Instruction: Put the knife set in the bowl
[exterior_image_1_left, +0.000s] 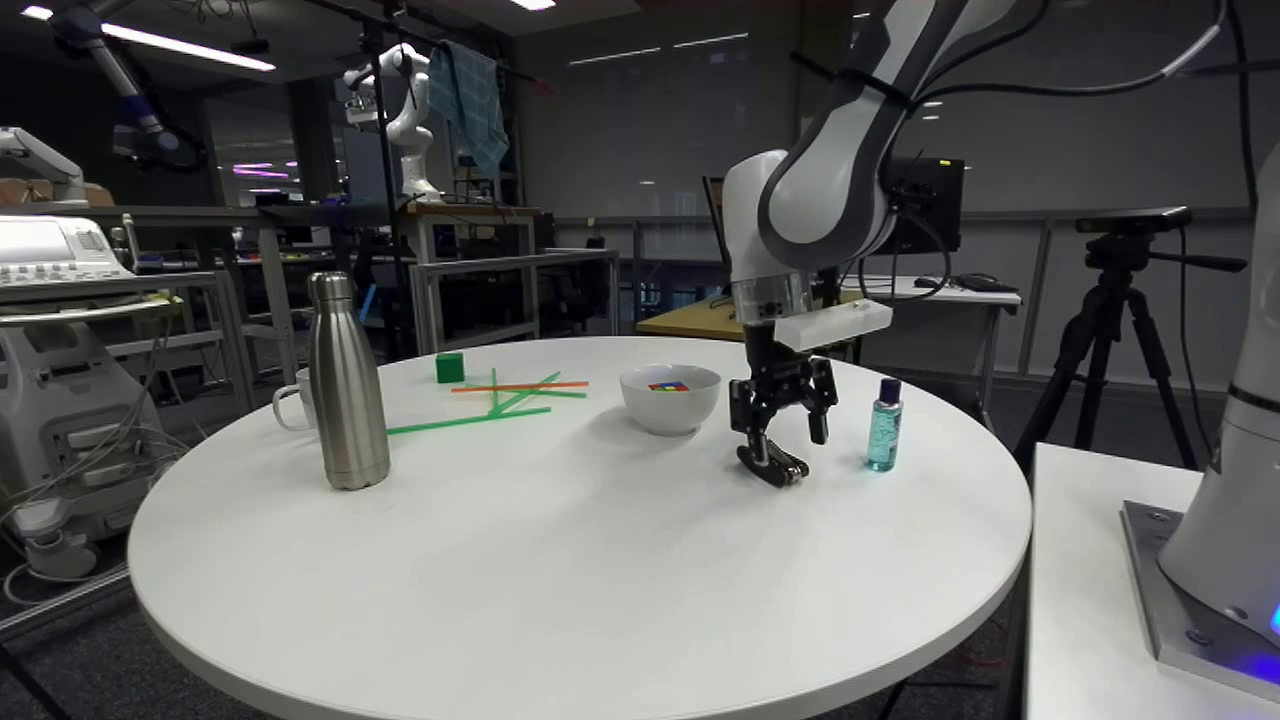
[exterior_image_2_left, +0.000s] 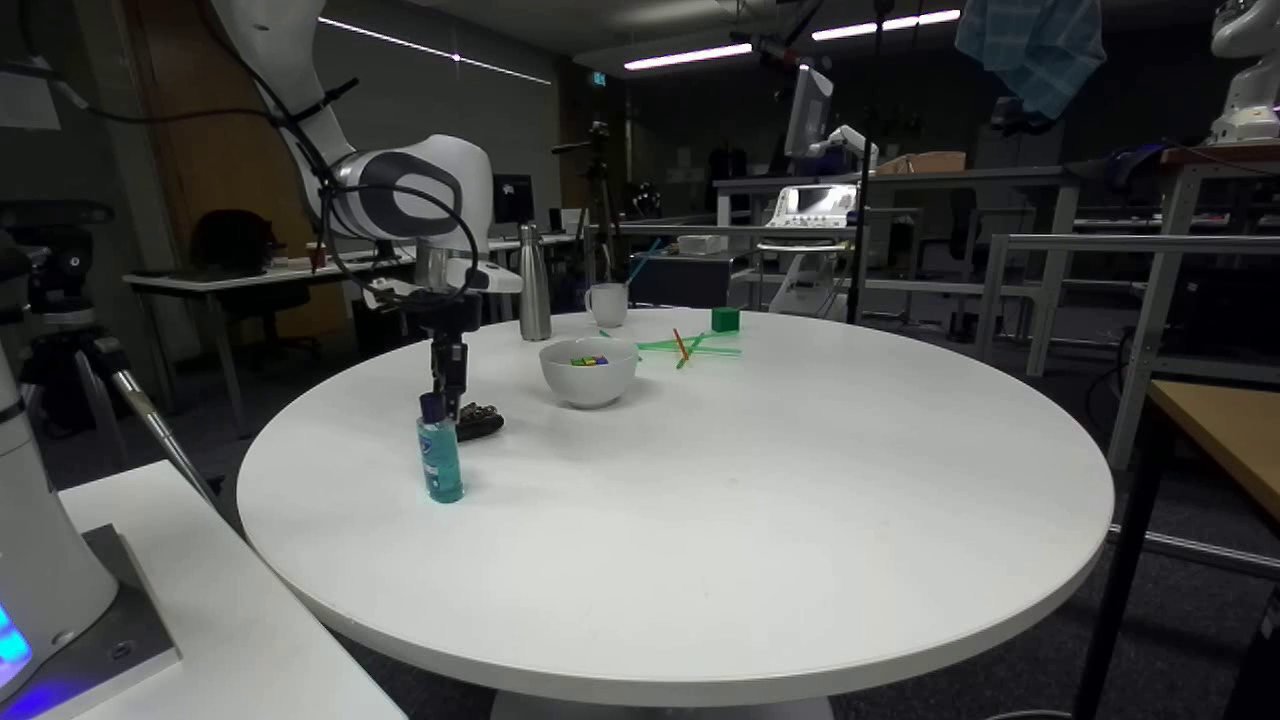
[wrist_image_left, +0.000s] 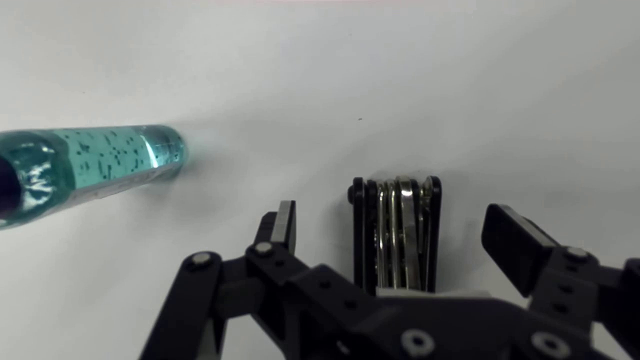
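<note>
Claw (wrist_image_left: 391, 211) held with jaws spread wide, knife set (wrist_image_left: 395, 235) laid on the white counter (exterior_image_1_left: 560, 580), framed between them in the wrist view with gaps at both sides, white bowl (exterior_image_1_left: 670, 410) placed nearby, multicoloured object (exterior_image_1_left: 668, 386) contained within

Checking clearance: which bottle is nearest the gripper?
The small teal bottle, dark-capped, standing close to the open gripper; the tall steel bottle is much farther off.

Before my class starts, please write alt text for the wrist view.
Open robot fingers flank a folded black multi-tool, a gap on each side. A teal bottle, cut off by the left edge, stands on the white table.
</note>
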